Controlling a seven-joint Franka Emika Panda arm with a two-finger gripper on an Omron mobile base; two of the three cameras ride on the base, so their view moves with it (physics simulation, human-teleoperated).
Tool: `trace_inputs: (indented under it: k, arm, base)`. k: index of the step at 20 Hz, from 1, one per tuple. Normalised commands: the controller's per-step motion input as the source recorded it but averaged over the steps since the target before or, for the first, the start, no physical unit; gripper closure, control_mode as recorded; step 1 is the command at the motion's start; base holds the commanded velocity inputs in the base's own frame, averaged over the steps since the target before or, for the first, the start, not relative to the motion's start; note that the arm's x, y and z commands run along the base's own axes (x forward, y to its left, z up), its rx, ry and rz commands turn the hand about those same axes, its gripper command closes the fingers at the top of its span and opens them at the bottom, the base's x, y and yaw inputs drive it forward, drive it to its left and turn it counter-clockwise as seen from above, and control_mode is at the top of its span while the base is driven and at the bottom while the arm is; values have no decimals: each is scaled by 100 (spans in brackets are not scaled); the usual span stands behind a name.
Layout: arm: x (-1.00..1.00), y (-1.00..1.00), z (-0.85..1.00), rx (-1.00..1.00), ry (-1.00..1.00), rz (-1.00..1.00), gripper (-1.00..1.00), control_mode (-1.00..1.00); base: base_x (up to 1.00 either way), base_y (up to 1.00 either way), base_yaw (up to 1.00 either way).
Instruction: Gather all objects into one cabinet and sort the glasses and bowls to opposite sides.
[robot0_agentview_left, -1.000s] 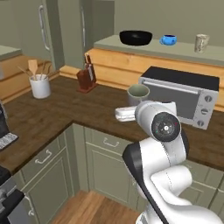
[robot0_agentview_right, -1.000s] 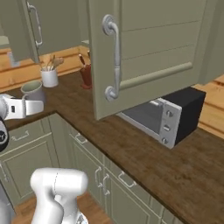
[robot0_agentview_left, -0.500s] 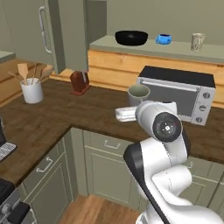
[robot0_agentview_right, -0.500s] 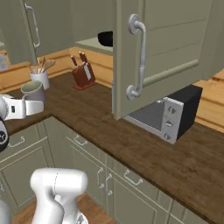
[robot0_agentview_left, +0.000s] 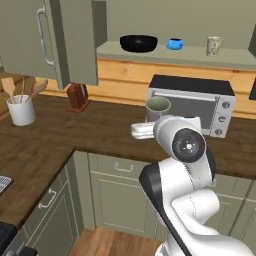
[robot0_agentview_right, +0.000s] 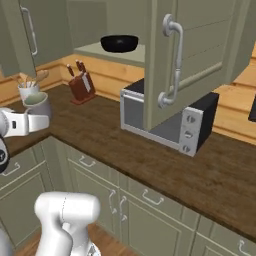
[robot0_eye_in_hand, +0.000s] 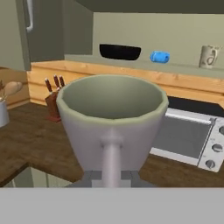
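The grey mug (robot0_eye_in_hand: 112, 119) stands upright and empty in mid-frame of the hand view, raised above the counter. On the open cabinet (robot0_agentview_left: 165, 54) shelf floor along the top of the left base view, the black bowl (robot0_agentview_left: 138, 43) sits leftmost, the small blue mug (robot0_agentview_left: 174, 44) beside it, the cream cup (robot0_agentview_left: 214, 45) well right.

Base views flanking; hand view forward

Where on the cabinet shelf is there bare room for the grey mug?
Free patches: between small blue mug and cream cup, and right of that cup. Crowded at the left, where the black bowl sits close to the blue mug.
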Motion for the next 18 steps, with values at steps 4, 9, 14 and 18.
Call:
trace_inputs:
  k: [4, 9, 14, 18]
  arm:
    - [0, 0, 0, 0, 0, 0, 100, 100]
    - [0, 0, 0, 0, 0, 0, 100, 100]
    - [0, 0, 0, 0, 0, 0, 100, 100]
    - [0, 0, 0, 0, 0, 0, 100, 100]
  base:
    - [-39, -1, -23]
    - [15, -20, -9]
    - [4, -68, 0]
    - [44, -93, 0]
